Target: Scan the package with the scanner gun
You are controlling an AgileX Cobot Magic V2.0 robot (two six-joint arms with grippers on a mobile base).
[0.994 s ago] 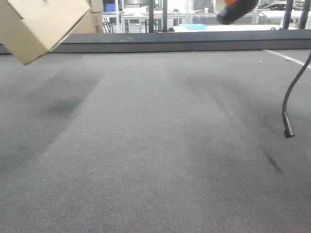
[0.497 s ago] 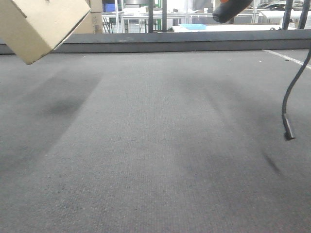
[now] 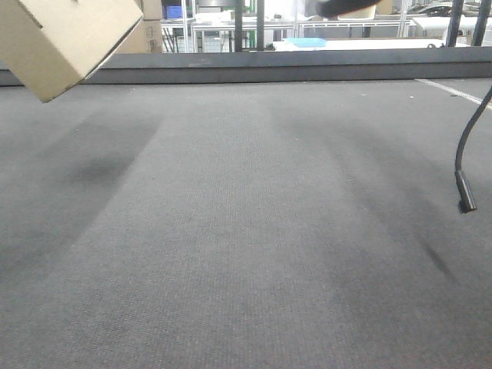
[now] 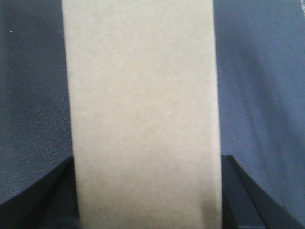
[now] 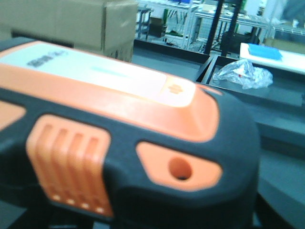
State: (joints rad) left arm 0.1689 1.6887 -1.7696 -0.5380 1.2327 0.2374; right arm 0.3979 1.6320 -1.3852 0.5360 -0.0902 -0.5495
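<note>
Package (image 3: 65,42) high at the far left of the front view, tilted corner-down, well clear of the grey mat (image 3: 246,261); no label face turned this way. Only a dark smear of the scanner gun (image 3: 342,6) at the top edge, right of centre, well apart from the package. At the right, a black cable (image 3: 463,173) hanging free, its end low over the mat. Risk, as judged: snagging or dragging of that loose end during a swing across, with the aim jerked off.

Left wrist view next. Closed onto the package: the left gripper (image 4: 147,195), black fingers (image 4: 47,200) pressed to both sides, plain tan face filling the middle. No label, print or tape to read. Risk: white label possibly facing away from the gun, hence no read without a turn of the box; also a slip or twist of smooth card in so narrow a pinch.

Right wrist view last. Filling the near frame: the scanner gun (image 5: 119,133), black body, orange stripe, ribbed orange pad. Only parts of the right gripper's black fingers in sight at the bottom edge, so opening not to be told; with the gun aloft, probably gripped. Blurred dark lettering on the pale top plate, unreadable; a small embossed mark on the orange, likewise. Cardboard boxes (image 5: 71,24) far left, a crumpled plastic bag (image 5: 243,74) far right, nothing legible. Risk: beam landing on those far boxes instead of the package.
</note>
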